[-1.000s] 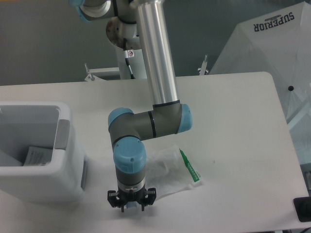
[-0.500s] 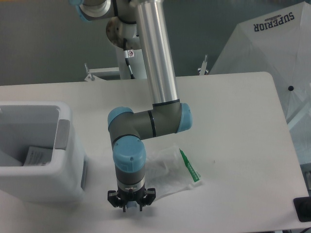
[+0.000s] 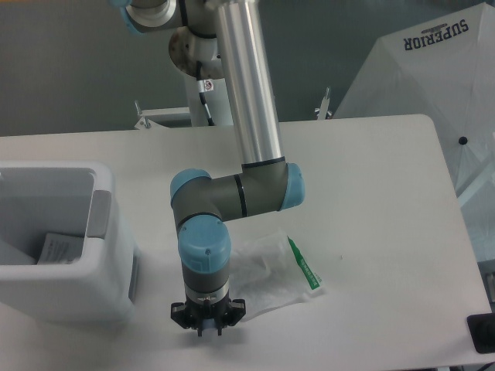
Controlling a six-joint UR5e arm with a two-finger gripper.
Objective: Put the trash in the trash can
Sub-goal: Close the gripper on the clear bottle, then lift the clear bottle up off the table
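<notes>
A white table point(image 3: 371, 193) is seen from above, with a UR5e arm reaching down at its front edge. The gripper point(image 3: 207, 328) is pointed straight down at the near left corner of a clear plastic bag point(image 3: 267, 270), with its fingers drawn close together; whether film is pinched between them cannot be told. The bag lies flat on the table, a green strip point(image 3: 303, 263) along its right edge. A boxy white trash can point(image 3: 66, 297) with a grey rim panel stands just beside the arm, to the left, with some paper inside. No bottle can be seen. The bag is judged light, limp and slippery, so it is best pinched at a gathered corner or fold.
</notes>
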